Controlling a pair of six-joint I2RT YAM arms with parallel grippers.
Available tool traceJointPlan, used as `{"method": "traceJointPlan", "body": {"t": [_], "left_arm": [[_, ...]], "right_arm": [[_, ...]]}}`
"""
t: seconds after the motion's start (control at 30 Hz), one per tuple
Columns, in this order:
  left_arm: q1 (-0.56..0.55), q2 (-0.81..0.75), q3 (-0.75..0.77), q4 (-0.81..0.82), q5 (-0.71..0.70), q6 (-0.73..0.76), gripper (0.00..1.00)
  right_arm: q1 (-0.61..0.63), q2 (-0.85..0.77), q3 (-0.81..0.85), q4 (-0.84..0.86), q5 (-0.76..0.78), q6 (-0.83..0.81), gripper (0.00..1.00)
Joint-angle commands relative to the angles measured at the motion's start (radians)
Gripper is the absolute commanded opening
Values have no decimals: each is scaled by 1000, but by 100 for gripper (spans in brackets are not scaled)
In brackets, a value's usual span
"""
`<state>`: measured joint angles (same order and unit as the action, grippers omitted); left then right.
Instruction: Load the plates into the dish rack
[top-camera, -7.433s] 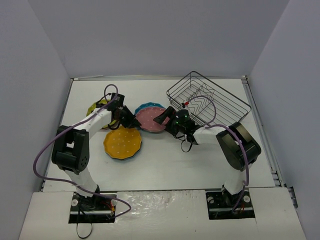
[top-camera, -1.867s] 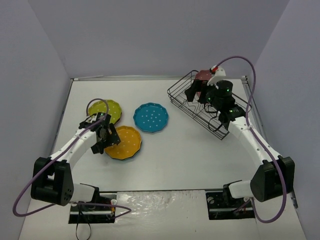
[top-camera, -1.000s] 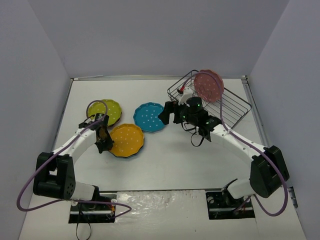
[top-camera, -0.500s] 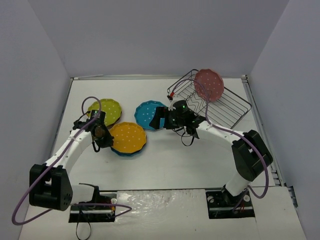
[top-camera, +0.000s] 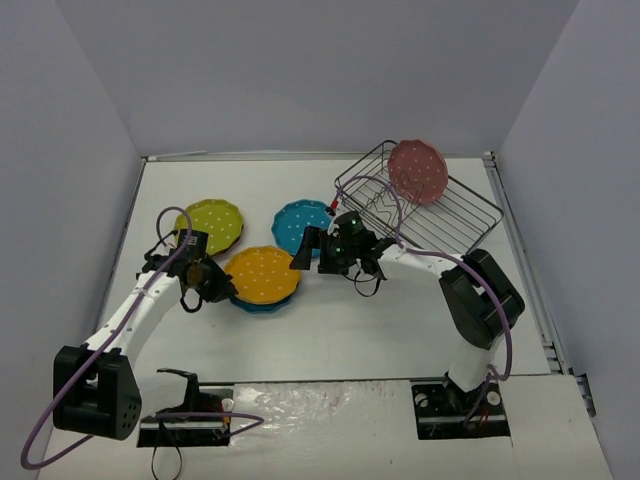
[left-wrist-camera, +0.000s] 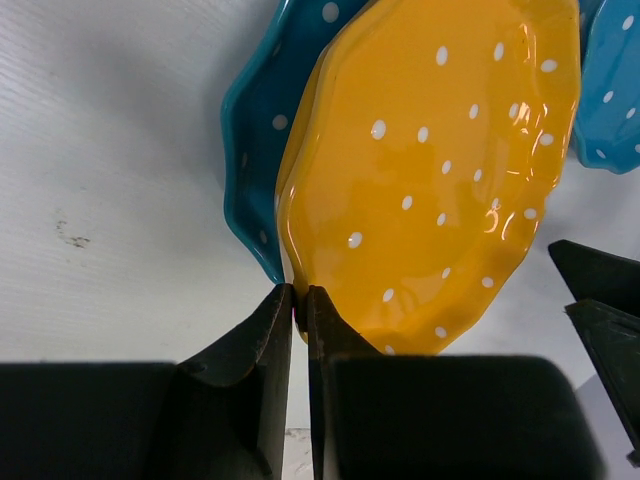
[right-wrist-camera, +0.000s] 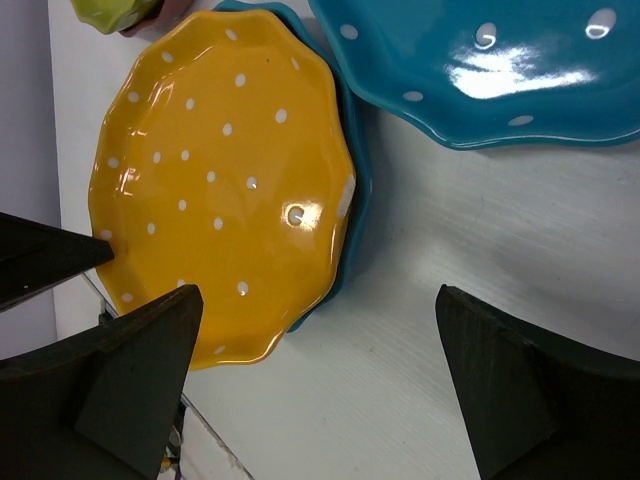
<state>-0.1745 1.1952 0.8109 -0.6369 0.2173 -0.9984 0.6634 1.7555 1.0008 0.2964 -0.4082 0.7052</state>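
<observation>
Left pincer (left-wrist-camera: 300, 300) clamped on the rim of the orange plate (left-wrist-camera: 440, 170), which overlies a teal plate (left-wrist-camera: 250, 130) on the bench (top-camera: 400, 320); right pincer (right-wrist-camera: 318, 300) spread wide above the orange plate's edge, beside a second teal plate (top-camera: 295, 218); green plate (top-camera: 210, 222) farther left; pink plate (top-camera: 418, 172) standing on edge in the rack (top-camera: 460, 215), far right.

My two arms had white links, black joints. Purple cable ran along left arm (top-camera: 135, 306), right arm (top-camera: 422, 262). Green light (top-camera: 340, 222) glowed at right wrist. Left gripper (left-wrist-camera: 300, 291) fingers black, wedge-shaped.
</observation>
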Motion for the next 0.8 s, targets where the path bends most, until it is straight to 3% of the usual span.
{"method": "traceJointPlan", "body": {"t": [0.0, 0.77], "left_arm": [[0, -52, -14, 184, 106, -137, 0], [-5, -115, -112, 401, 228, -292, 0]], "right_arm": [[20, 2, 33, 77, -50, 52, 99], [61, 59, -13, 216, -101, 164, 84]]}}
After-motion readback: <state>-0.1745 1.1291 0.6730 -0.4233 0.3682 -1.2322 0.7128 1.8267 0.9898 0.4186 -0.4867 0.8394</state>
